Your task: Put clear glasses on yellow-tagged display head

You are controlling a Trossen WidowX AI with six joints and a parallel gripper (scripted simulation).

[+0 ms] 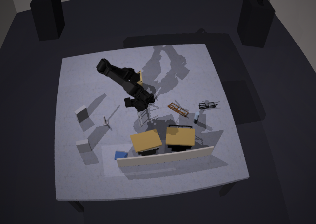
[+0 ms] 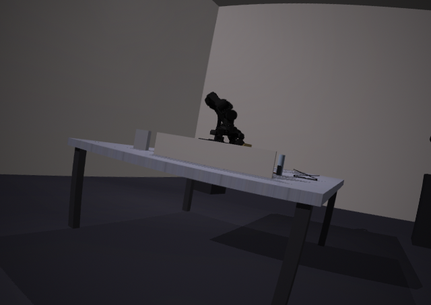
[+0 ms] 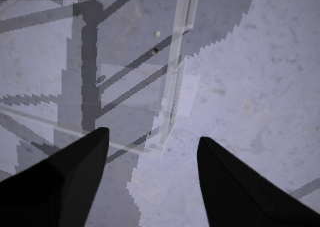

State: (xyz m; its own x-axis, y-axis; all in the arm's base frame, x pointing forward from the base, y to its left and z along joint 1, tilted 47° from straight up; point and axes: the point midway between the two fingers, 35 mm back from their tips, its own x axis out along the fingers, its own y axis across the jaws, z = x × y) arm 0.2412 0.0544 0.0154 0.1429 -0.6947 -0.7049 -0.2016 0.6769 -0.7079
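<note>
The clear glasses (image 1: 139,119) (image 3: 170,97) are on the table, partly covered by the arm in the top view. My gripper (image 3: 154,140) is open and empty. In the wrist view one end of the frame shows just beyond and between the fingertips, with the long bar running up and away. The fingertips are hidden in the top and exterior views. Two display heads with tan tops stand near the panel: the left head (image 1: 146,140) is turned slightly, and the right head (image 1: 179,136) has a black frame at its far side. I cannot make out a yellow tag.
Orange glasses (image 1: 177,110), black glasses (image 1: 207,106) and a bottle (image 1: 196,117) are on the right. A long upright panel (image 1: 165,156) (image 2: 214,154) stands in front of the heads, near a blue block (image 1: 121,155). Two grey blocks (image 1: 81,113) (image 1: 83,146) and a small stand (image 1: 104,120) are on the left.
</note>
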